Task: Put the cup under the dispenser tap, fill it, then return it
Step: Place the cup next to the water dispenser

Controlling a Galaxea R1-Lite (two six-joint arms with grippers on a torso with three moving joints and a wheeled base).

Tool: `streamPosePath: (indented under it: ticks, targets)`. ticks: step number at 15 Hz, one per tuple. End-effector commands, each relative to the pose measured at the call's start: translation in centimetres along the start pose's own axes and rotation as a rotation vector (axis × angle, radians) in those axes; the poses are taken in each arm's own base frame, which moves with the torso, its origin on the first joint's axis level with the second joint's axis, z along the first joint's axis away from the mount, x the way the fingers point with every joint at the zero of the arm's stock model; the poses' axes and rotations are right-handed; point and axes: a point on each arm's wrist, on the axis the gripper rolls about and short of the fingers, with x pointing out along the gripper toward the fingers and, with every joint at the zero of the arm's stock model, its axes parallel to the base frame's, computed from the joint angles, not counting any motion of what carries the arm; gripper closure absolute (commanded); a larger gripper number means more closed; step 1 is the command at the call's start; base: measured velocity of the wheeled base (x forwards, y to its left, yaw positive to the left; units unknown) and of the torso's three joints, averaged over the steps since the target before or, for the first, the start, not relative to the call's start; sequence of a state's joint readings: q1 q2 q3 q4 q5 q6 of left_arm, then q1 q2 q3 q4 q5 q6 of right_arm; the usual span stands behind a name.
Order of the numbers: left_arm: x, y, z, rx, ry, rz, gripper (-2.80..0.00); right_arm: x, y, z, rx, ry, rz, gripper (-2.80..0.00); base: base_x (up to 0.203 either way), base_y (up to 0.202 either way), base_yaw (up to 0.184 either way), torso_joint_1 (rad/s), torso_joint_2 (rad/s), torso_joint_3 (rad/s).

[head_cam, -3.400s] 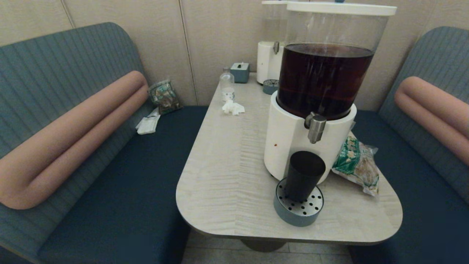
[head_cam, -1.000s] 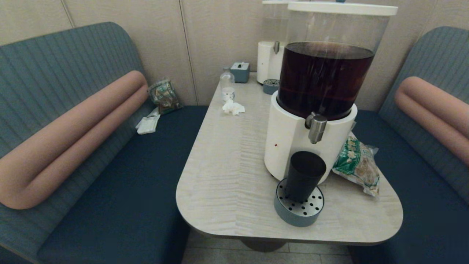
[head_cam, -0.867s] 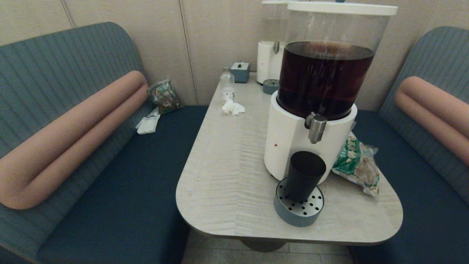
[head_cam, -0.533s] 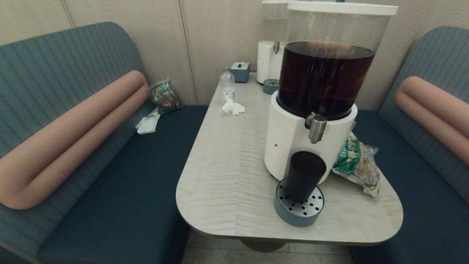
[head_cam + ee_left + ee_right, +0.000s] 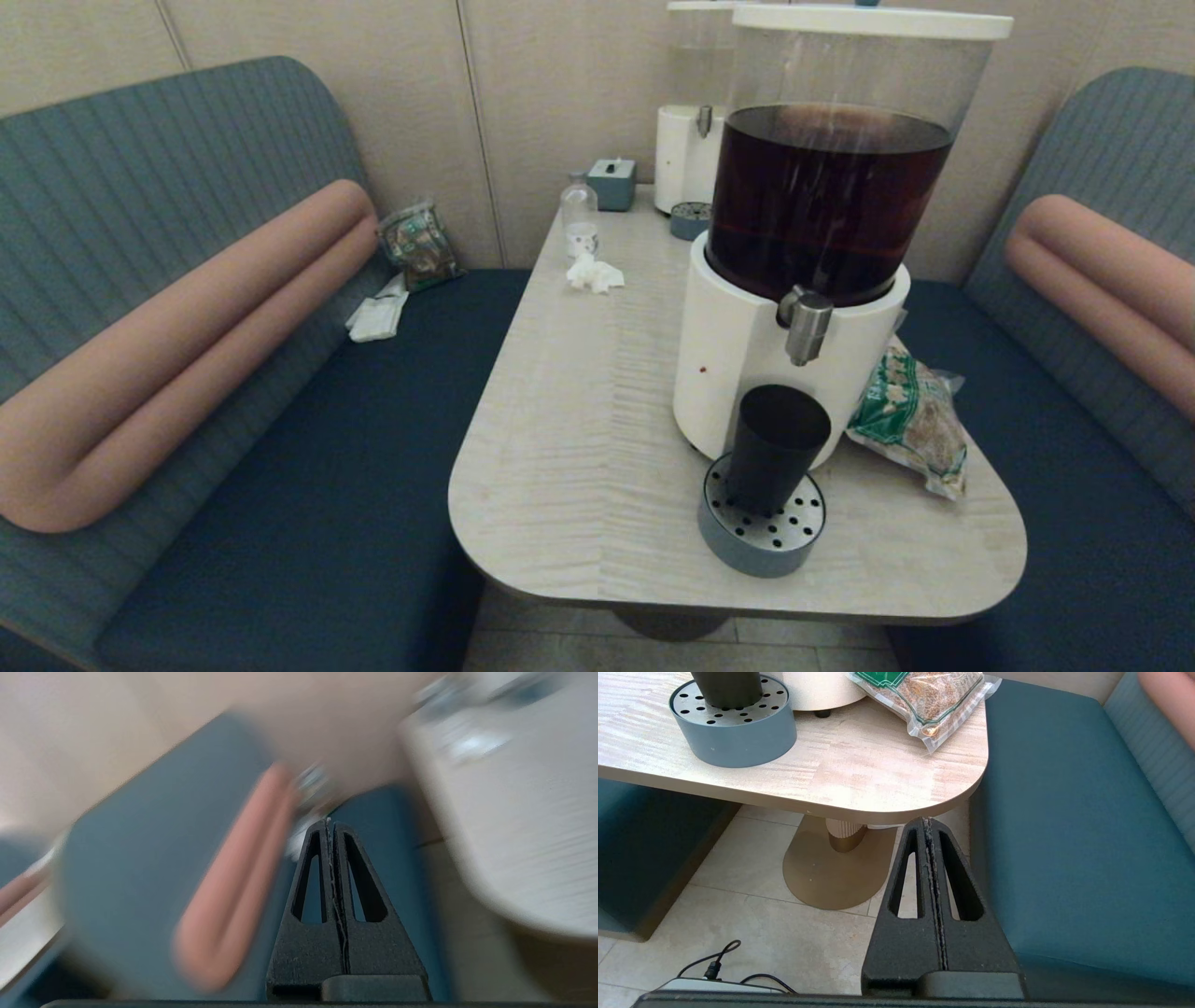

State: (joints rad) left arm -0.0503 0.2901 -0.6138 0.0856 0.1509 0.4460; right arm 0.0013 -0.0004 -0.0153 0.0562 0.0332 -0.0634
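Note:
The black cup (image 5: 776, 448) stands upright on the round grey drip tray (image 5: 761, 528), straight below the steel dispenser tap (image 5: 806, 324) of the white-based dispenser (image 5: 747, 355) with dark brown liquid. The cup's foot (image 5: 726, 687) also shows in the right wrist view. Neither arm appears in the head view. My left gripper (image 5: 328, 822) is shut and empty, low beside the table, pointing at the bench on the left. My right gripper (image 5: 928, 820) is shut and empty, by the table's near right corner.
A green snack bag (image 5: 910, 415) lies right of the dispenser. Further back stand a clear bottle (image 5: 579, 217), crumpled tissue (image 5: 594, 273), a small grey box (image 5: 611, 183) and a paler dispenser (image 5: 689, 149). Teal benches (image 5: 308, 485) flank the table (image 5: 579, 448).
Nothing on the table has visibly changed across the head frames; the cup stays on the drip tray under the tap.

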Motion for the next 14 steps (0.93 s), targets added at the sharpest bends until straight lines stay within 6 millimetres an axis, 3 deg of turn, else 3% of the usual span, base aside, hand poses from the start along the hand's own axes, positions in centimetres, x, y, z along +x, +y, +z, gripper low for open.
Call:
streamPosePath:
  ticks: [1, 4, 6, 14]
  targets:
    - [-1.3, -0.8, -2.5, 0.013, 0.072, 0.105, 0.00, 0.0, 0.0, 0.0, -0.001, -0.001, 0.001, 0.00, 0.000, 0.000, 0.000, 0.000, 0.00, 0.000]
    - [-3.1, -1.8, -5.1, 0.015, 0.128, 0.174, 0.00, 0.0, 0.0, 0.0, -0.002, -0.001, 0.001, 0.00, 0.000, 0.000, 0.000, 0.000, 0.00, 0.000]
    - [-4.1, -2.1, -6.8, 0.017, 0.214, 0.361, 0.00, 0.0, 0.0, 0.0, -0.001, -0.001, 0.001, 0.00, 0.000, 0.000, 0.000, 0.000, 0.00, 0.000]
    - [-3.4, -3.0, -9.6, -0.183, 0.298, 0.574, 0.00, 0.0, 0.0, 0.0, -0.001, -0.001, 0.001, 0.00, 0.000, 0.000, 0.000, 0.000, 0.00, 0.000]
